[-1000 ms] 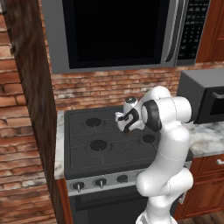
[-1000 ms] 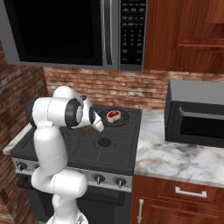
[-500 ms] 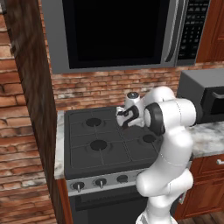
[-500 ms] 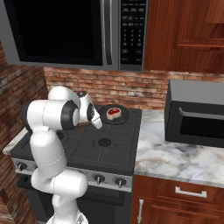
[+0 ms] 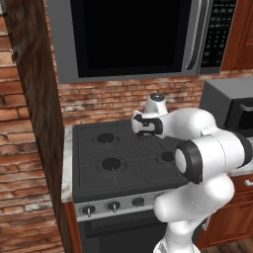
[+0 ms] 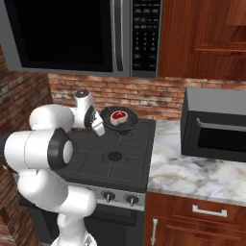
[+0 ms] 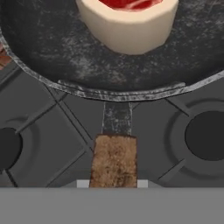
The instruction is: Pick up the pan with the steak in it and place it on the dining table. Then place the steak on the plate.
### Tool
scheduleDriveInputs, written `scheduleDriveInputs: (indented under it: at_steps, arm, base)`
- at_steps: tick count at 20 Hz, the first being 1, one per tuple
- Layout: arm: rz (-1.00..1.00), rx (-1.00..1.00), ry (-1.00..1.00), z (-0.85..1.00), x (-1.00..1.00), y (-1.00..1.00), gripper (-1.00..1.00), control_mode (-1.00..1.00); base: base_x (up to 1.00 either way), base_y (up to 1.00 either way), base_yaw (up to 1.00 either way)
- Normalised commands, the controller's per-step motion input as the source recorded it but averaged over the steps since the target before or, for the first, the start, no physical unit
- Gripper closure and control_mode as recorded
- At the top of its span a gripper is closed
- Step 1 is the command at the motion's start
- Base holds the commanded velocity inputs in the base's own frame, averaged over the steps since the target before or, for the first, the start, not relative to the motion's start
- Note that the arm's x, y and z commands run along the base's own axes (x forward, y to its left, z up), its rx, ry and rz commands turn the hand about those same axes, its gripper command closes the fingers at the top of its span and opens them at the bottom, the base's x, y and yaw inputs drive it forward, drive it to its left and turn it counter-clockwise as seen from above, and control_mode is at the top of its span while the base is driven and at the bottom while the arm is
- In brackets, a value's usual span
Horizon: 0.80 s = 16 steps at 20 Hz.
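Note:
The black pan (image 6: 118, 119) hangs a little above the stove's back right burner, with the steak (image 6: 117, 115) lying in it, red on top with a pale rim. Up close in the hand view, the pan (image 7: 65, 57) spans the top with the steak (image 7: 129, 26) inside. Its brown wooden handle (image 7: 114, 159) runs straight down into my gripper (image 7: 112, 184). My gripper (image 6: 99, 128) is shut on the handle's end, left of the pan. In the left base view my hand (image 5: 147, 123) stands over the stove's back, and the arm hides the pan.
The black gas stove (image 6: 120, 158) has burners (image 7: 205, 135) beneath the pan. A brick wall and a microwave (image 6: 72, 33) sit close behind and above. A dark toaster oven (image 6: 216, 127) stands on the marble counter (image 6: 192, 175) to the right.
The pan with the steak has risen slightly off the burner and shifted a little left. My arm's elbow has swung forward toward the cameras.

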Motion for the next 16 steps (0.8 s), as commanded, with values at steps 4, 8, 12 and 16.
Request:
scheduleDriveInputs:
  at_steps: [4, 8, 12, 16]
  arm:
    - [0.00, 0.04, 0.02, 0.69, -0.76, 0.28, 1.00, -1.00]
    - [0.02, 0.01, 0.10, 0.64, -0.82, 0.31, 1.00, -1.00]
    - [0.03, 0.00, 0.11, 0.55, -0.89, 0.36, 1.00, -1.00]
    - [0.06, 0.00, 0.06, 0.33, -0.99, 0.27, 1.00, -1.00]
  base:
    - [0.00, 0.00, 0.00]
    - [0.00, 0.00, 0.00]
    - [0.00, 0.00, 0.00]
    - [0.00, 0.00, 0.00]
